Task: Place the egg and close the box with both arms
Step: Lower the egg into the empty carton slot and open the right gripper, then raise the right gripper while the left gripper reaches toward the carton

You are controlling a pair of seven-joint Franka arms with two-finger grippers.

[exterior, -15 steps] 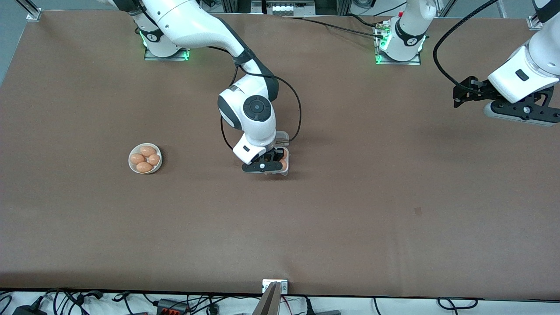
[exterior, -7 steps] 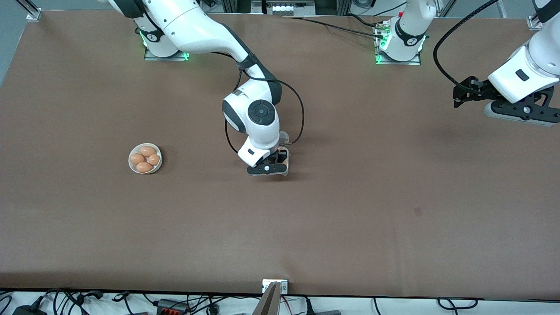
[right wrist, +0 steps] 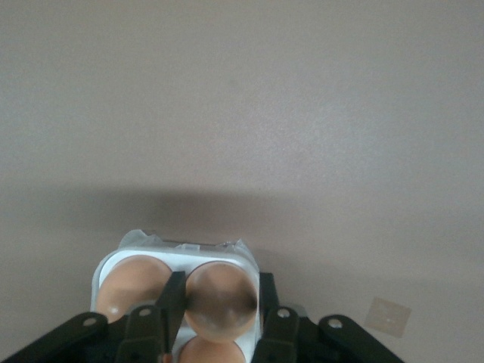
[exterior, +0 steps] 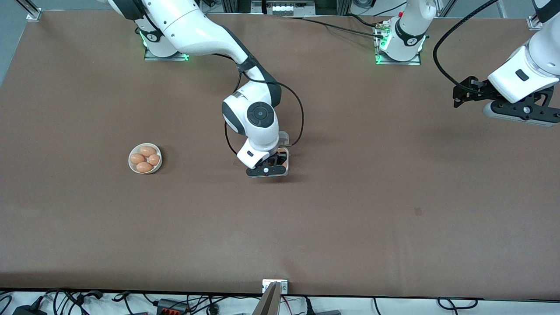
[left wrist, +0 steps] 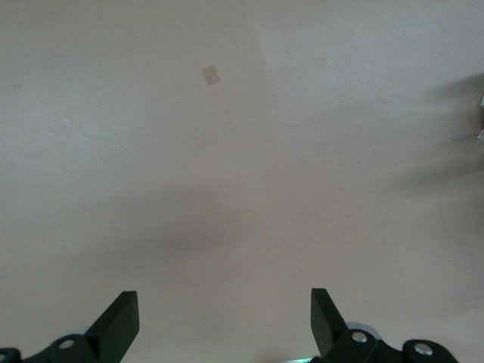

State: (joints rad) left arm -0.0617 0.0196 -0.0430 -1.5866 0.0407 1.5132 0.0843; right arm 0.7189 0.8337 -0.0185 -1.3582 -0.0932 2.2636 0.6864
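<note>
My right gripper (exterior: 273,164) is down in the open clear box (exterior: 286,171) at the middle of the table. In the right wrist view its two black fingers (right wrist: 172,302) flank an orange-brown egg (right wrist: 219,301) that sits low in one cell of the box (right wrist: 121,259), hugging it closely. Two more eggs (right wrist: 130,290) fill neighbouring cells. The box's transparent lid (exterior: 284,137) stands raised toward the robots' bases. My left gripper (exterior: 457,95) hangs open over bare table at the left arm's end, waiting; nothing lies between its fingers (left wrist: 121,318).
A round white bowl (exterior: 131,164) holding several orange-brown eggs (exterior: 148,151) stands toward the right arm's end of the table. A small pale patch (exterior: 418,211) marks the brown tabletop. Black cables trail from both arms.
The right arm shifted its wrist slightly toward the left arm's end and lowered, bringing the egg down into a cell of the box. The left arm has not moved.
</note>
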